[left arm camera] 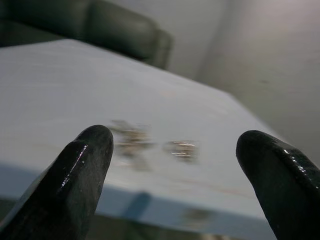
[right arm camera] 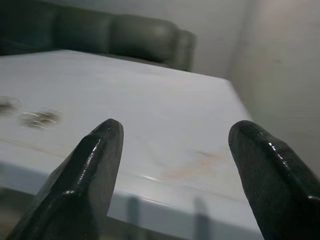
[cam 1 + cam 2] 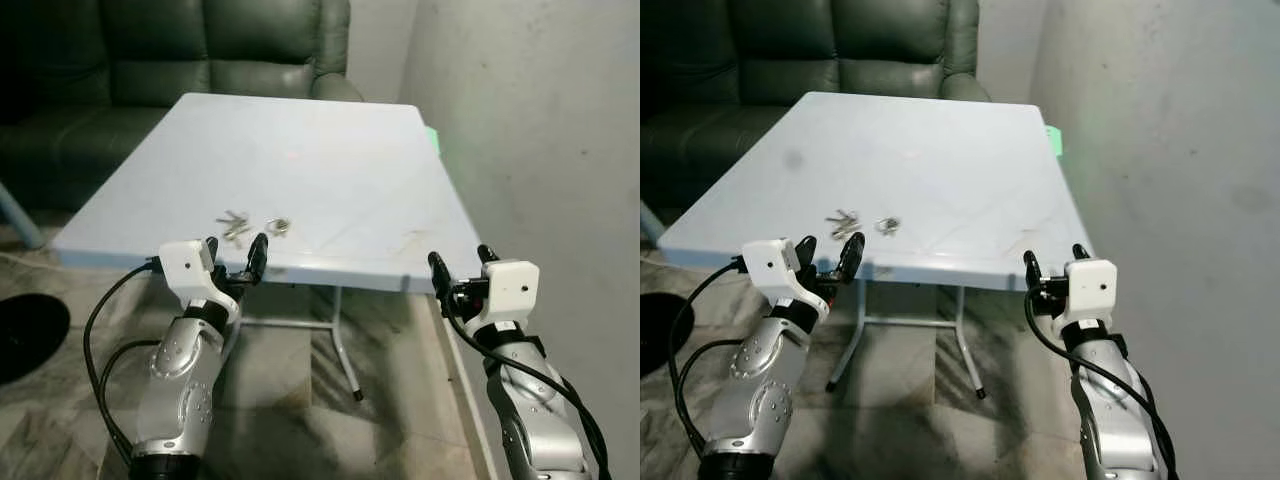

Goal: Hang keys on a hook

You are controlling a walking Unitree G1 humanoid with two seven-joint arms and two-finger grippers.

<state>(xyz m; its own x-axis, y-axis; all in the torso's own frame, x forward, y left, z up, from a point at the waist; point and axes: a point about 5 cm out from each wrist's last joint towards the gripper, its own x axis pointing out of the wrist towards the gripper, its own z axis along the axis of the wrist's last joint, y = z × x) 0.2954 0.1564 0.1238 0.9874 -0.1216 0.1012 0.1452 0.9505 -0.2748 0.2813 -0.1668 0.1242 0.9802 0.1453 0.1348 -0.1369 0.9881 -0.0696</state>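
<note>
— Where are the keys?

— A bunch of keys (image 3: pixel 234 224) lies flat on the pale blue bench (image 3: pixel 330 160), near its front edge, at about 7 o'clock from the bench's middle. Just beside it, toward 3 o'clock, lies a small key ring (image 3: pixel 278 225); the two sit near each other, and I cannot tell whether they touch.

— And the left hand?

— The left hand (image 3: pixel 235 256) is raised at the front edge of the bench, directly at 6 o'clock from the keys and near them. Its two black fingers (image 1: pixel 80 175) stand spread apart with nothing between them. In the left wrist view the keys (image 1: pixel 131 137) and the key ring (image 1: pixel 181 150) show blurred on the benchtop in the gap between the fingertips.

— The right hand?

— The right hand (image 3: pixel 462 262) is up by the bench's front right corner, at about 4 o'clock from the keys and well apart from them. Its fingers (image 2: pixel 85 170) are also spread wide and grip nothing. The right wrist view looks across the benchtop.

— What is around the bench?

— A dark green leather sofa (image 3: pixel 170 60) stands behind it at 12 o'clock, a grey wall (image 3: pixel 540 130) runs along the 3 o'clock side, and the floor (image 3: pixel 300 400) below is mottled stone. A small green object (image 3: pixel 434 140) shows at the bench's far right edge; too little of it is visible to identify.
</note>
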